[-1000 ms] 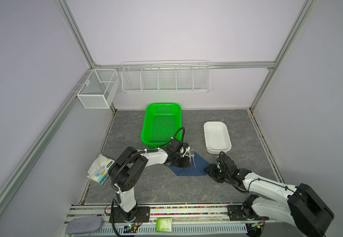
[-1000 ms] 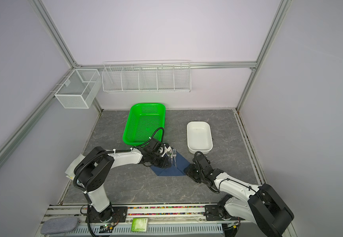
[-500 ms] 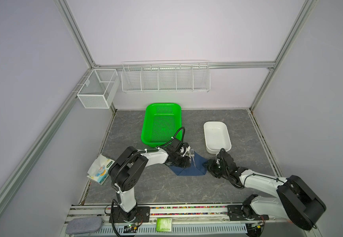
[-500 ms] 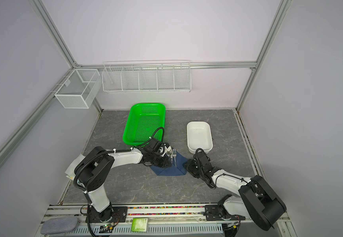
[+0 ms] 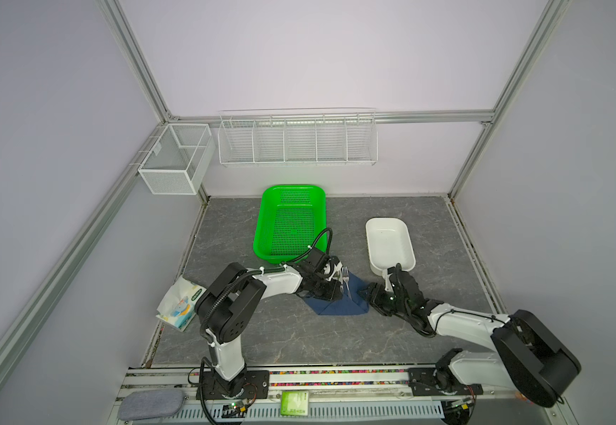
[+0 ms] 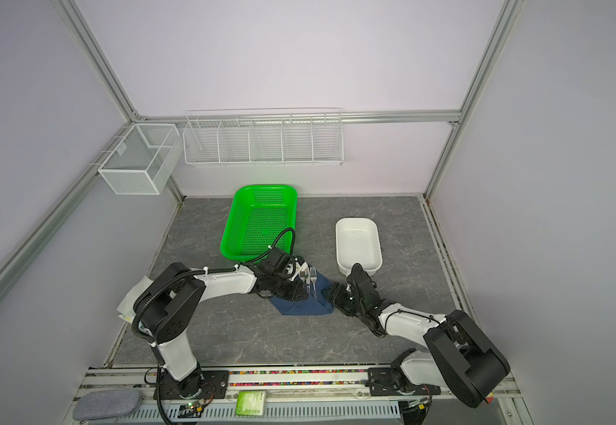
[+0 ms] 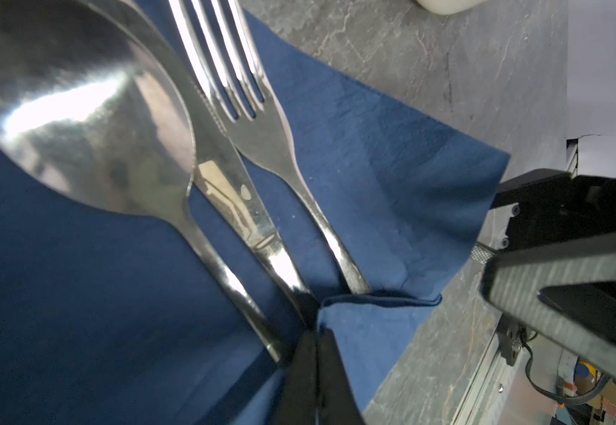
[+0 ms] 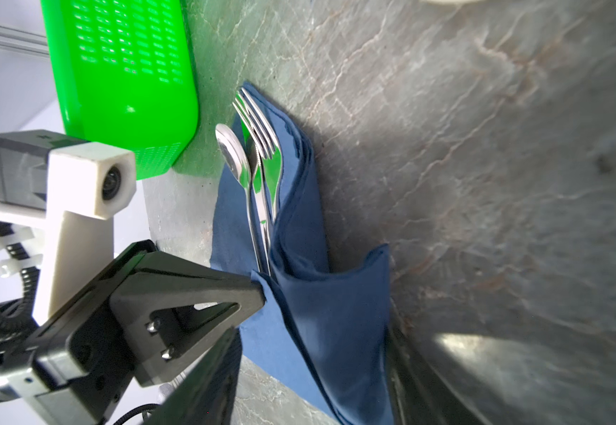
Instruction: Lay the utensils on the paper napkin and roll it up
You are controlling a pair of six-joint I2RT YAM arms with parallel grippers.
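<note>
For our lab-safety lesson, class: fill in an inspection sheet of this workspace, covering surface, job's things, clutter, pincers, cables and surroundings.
Surface: grey marbled tabletop.
Job's things: spoon, knife and fork lie side by side on the navy napkin; one flap is folded over their handles.
Clutter: green basket, white tray, tissue pack at the left edge.
Pincers: left pincer shut on the napkin flap; right pincer open at the napkin's edge.
Cables: black hose arches beside the basket.
Surroundings: wire rack and mesh box on the walls; grey pad by the front rail.
</note>
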